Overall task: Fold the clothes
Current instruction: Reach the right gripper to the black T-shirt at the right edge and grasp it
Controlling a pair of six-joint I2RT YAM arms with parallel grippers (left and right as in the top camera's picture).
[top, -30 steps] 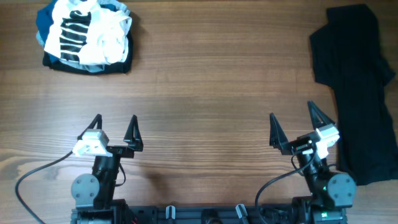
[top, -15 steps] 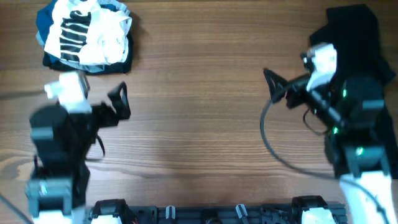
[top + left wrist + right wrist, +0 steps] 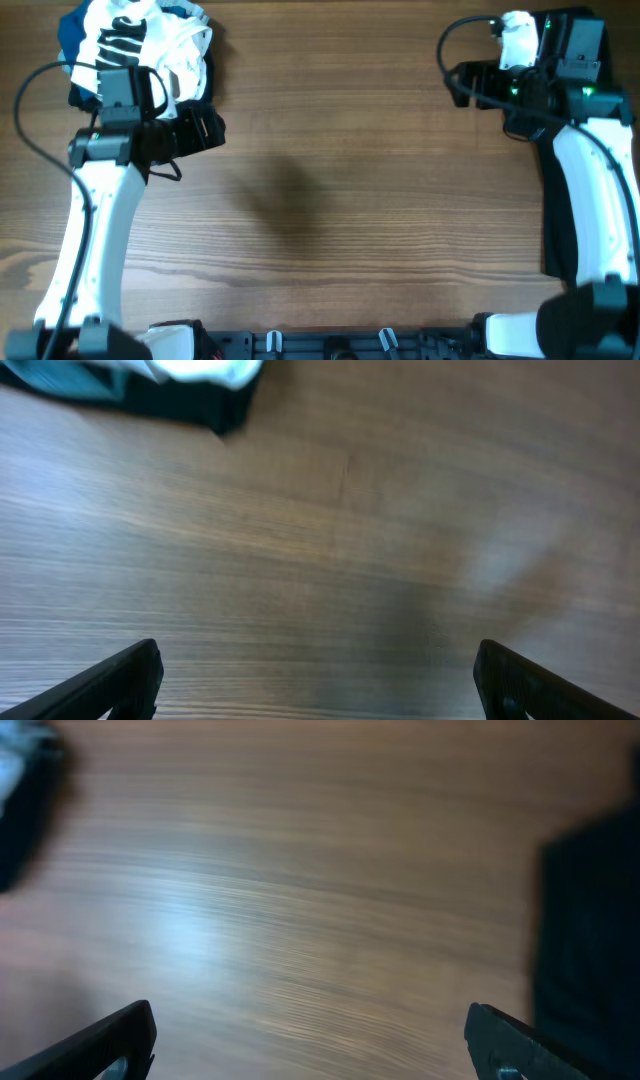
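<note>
The clothes, a large black garment (image 3: 627,200), lie along the table's right side, partly hidden under my right arm. In the right wrist view the garment (image 3: 590,920) is a dark blur at the right edge. My right gripper (image 3: 455,85) hovers near the garment's upper left end and points left. It is open over bare wood (image 3: 315,1040), holding nothing. My left gripper (image 3: 212,130) is at the far left, just right of the clothing pile. It is also open over bare wood (image 3: 320,675), holding nothing.
A pile of clothing (image 3: 140,55), white with black stripes on top of blue and dark pieces, sits in the far left corner; its edge (image 3: 150,385) shows in the left wrist view. Wooden table (image 3: 330,200) spans between the two arms.
Both arms have lifted from their rest pose at the table's near edge and reached to the far side, left toward the pile, right toward the black garment. Both grippers stayed open.
</note>
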